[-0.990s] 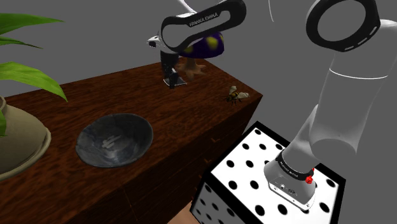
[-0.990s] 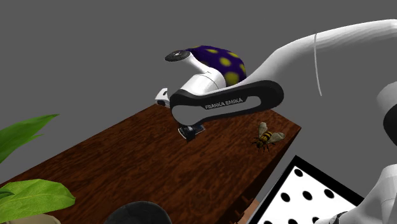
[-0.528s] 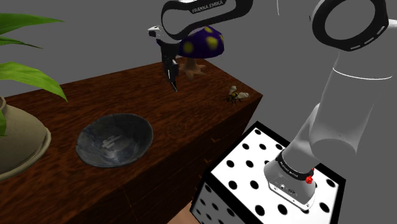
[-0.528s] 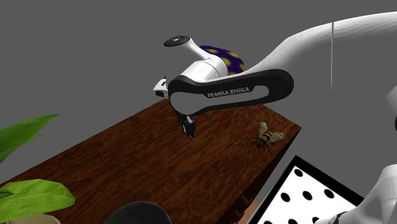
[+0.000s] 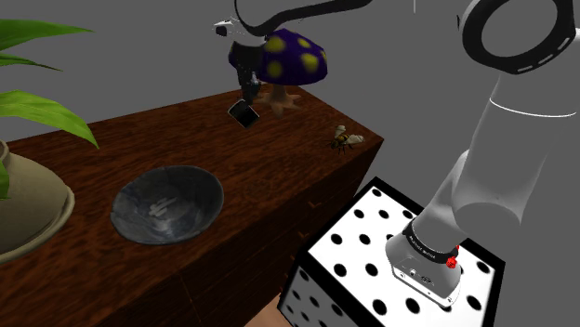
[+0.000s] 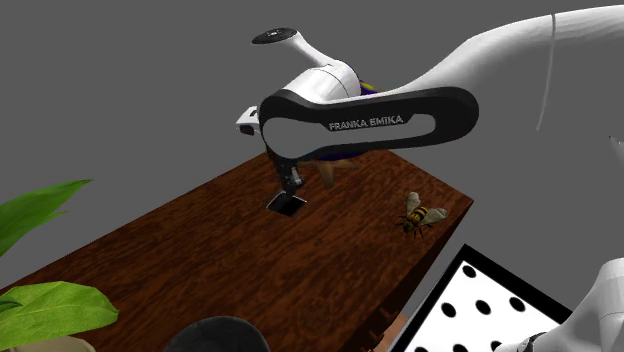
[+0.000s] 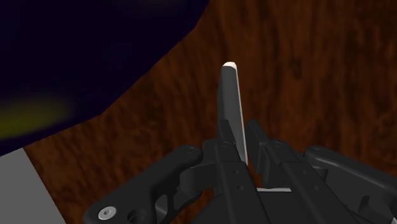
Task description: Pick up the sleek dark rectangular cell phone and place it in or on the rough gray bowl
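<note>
The hand (image 5: 249, 92) grips the dark cell phone (image 5: 244, 113) by one end, holding it tilted above the wooden bench (image 5: 279, 181) beside a purple mushroom (image 5: 296, 58). The gray bowl (image 5: 167, 202) sits well apart.

Dark slim phone (image 5: 243, 113) hangs tilted, well apart from gray bowl (image 5: 167, 202).

Purple with yellow spots: mushroom (image 5: 296, 58). White with black dots: stand (image 5: 358, 220). Mottled dark grey: bowl (image 5: 167, 202). Reddish-brown grain: worktop (image 5: 279, 176).
</note>
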Robot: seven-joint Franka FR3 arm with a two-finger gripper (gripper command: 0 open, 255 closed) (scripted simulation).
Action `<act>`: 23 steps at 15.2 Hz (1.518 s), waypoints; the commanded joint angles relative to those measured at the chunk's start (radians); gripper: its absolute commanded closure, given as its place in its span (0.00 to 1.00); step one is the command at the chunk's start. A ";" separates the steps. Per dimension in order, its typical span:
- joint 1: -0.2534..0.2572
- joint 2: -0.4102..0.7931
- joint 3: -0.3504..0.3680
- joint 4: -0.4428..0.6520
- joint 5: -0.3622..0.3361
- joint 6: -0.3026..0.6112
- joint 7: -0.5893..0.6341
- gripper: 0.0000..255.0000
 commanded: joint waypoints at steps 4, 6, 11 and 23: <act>0.000 -0.012 0.000 0.050 0.001 -0.063 -0.002 1.00; 0.000 -0.014 0.000 0.074 0.002 -0.089 -0.003 1.00; 0.040 -0.037 0.024 0.067 -0.003 -0.106 0.061 1.00; 0.201 -0.041 0.127 0.067 -0.025 -0.117 0.328 1.00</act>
